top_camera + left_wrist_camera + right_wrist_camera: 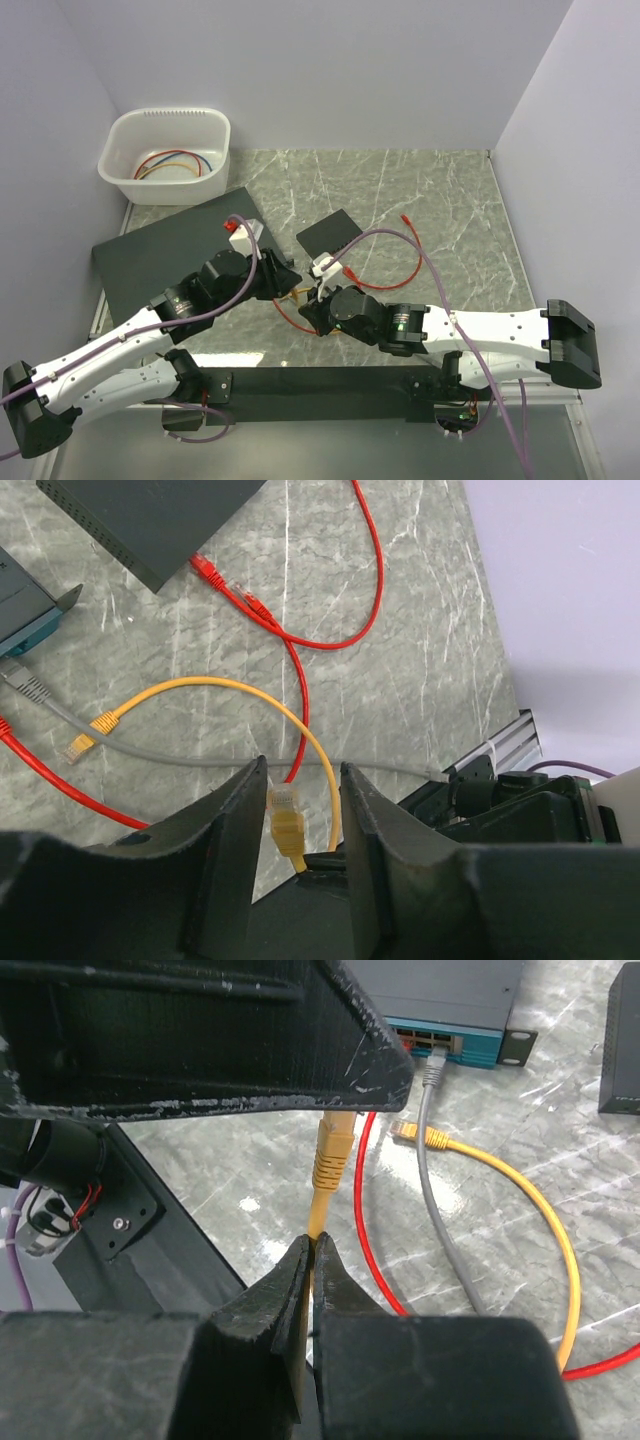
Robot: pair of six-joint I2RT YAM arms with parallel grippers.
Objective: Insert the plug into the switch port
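Two red plugs (258, 608) (205, 570) with clear tips lie loose on the marble beside the small black box, in neither gripper. The switch (170, 260) lies at the left; its teal face (440, 1045) shows the row of ports (410, 1035). My right gripper (313, 1242) is shut on the orange-yellow cable just under its plug (335, 1145) and holds it upright. My left gripper (303, 770) stands open around that same yellow plug (285, 815), which sits by one finger with a gap to the other.
A grey cable (440, 1190) is plugged into one port. The small black box (330, 235) lies mid-table. The yellow cable's other end (405, 1130) lies in front of the switch, and red cables run in front of and to the right of the box. A white bin (165, 155) with cables stands back left.
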